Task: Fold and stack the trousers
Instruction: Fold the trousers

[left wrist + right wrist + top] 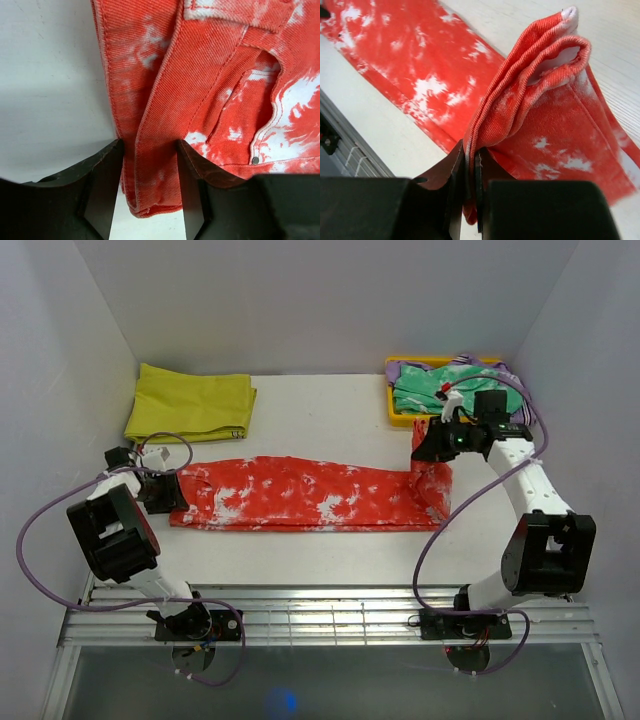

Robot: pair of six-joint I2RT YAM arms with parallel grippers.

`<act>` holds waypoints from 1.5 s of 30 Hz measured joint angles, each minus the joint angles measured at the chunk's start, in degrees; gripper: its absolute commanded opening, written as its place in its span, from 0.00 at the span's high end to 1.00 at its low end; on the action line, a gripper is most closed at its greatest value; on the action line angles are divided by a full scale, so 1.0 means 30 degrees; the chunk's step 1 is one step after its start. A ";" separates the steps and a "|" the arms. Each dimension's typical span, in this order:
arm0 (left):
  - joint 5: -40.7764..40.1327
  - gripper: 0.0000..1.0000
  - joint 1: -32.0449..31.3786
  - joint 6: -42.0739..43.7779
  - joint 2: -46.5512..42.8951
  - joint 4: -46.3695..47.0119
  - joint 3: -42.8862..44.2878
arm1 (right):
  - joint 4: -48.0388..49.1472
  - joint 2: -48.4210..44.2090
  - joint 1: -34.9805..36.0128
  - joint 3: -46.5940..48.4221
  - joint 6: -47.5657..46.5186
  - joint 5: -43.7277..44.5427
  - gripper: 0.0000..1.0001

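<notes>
The trousers lie stretched left to right across the white table, red-orange with white blotches. At their left end, my left gripper stands open. Its fingers straddle the waistband corner beside a pocket, and a slit of table shows along the left finger. My right gripper is shut on the leg ends. It holds them bunched and lifted off the table at the right end. The rest of the trousers lies flat behind it.
A folded yellow cloth lies at the back left. A yellow tray at the back right holds a green white-mottled garment. White walls enclose three sides. A metal rail runs along the near edge.
</notes>
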 measured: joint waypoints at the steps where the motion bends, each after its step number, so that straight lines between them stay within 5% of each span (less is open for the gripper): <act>1: 0.0000 0.44 0.0000 0.0000 0.0051 0.0073 0.0000 | 0.0729 0.0109 0.0699 -0.0226 0.0765 0.0138 0.92; 18: 0.0066 0.45 0.0029 0.0160 -0.0233 0.0816 -0.0590 | 0.8655 0.3920 0.9275 -0.0801 0.9595 0.2084 0.92; 45: 0.0131 0.42 0.0087 0.0306 -0.0539 0.1399 -0.1071 | 1.3238 0.7570 1.4637 -0.0175 1.3041 0.4903 0.92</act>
